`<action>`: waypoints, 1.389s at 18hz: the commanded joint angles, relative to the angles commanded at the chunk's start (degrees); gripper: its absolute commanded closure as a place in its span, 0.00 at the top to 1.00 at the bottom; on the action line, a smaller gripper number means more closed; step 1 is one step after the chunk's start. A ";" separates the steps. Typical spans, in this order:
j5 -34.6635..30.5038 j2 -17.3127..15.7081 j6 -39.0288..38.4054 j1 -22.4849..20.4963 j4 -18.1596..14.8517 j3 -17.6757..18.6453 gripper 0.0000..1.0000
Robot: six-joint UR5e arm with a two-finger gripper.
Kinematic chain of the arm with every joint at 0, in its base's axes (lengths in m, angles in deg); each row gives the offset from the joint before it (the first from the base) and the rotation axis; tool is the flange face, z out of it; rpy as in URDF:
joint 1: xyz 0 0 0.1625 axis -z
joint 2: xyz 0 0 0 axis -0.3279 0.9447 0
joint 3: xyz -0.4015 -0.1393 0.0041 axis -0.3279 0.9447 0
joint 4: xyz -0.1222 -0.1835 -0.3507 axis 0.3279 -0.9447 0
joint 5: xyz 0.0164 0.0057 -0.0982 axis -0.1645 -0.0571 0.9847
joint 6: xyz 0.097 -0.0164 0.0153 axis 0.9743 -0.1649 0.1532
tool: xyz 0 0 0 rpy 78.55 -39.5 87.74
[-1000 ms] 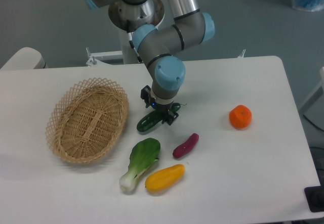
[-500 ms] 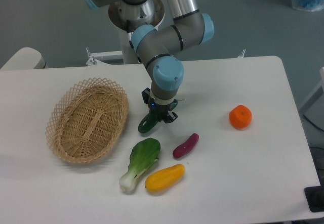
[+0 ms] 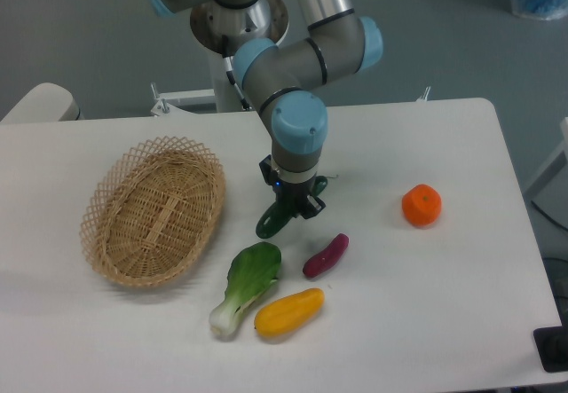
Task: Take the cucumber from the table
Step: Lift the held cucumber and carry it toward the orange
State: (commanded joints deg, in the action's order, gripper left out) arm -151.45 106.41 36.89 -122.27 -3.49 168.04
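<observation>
The cucumber point(image 3: 269, 223), dark green and glossy, hangs tilted in my gripper point(image 3: 293, 203), its lower end pointing down-left above the white table point(image 3: 399, 295). The gripper is shut on the cucumber's upper part, and the arm's wrist hides most of that end. A thin stem tip shows at the upper right of the gripper. The cucumber's lower end appears still close to the table, just beyond the bok choy.
A wicker basket point(image 3: 155, 211) lies at the left. A bok choy point(image 3: 246, 284), a yellow vegetable point(image 3: 289, 311) and a purple sweet potato point(image 3: 326, 255) lie in front of the gripper. An orange point(image 3: 422, 205) sits at the right.
The gripper has moved right and slightly toward the front with the cucumber in it. The cucumber now hangs more steeply tilted than before.
</observation>
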 joint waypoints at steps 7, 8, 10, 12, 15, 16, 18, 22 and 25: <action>-0.09 0.35 0.00 -3.60 -5.70 -7.21 0.14; -0.09 0.44 0.00 -4.30 -6.84 -8.35 0.14; -0.09 0.88 0.00 -5.53 -7.38 -10.55 0.12; -0.09 2.10 0.00 -6.50 -7.47 -12.74 0.11; 0.00 3.86 0.70 -9.05 -7.99 -16.00 0.11; 0.00 4.56 1.66 -9.75 -9.04 -17.14 0.11; 0.26 5.88 3.60 -10.55 -11.68 -20.03 0.11; 0.26 8.52 3.60 -11.34 -14.33 -24.79 0.11; 0.26 10.10 3.69 -11.34 -14.33 -26.81 0.11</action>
State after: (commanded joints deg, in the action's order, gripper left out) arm -151.18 116.51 40.58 -133.61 -17.81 141.22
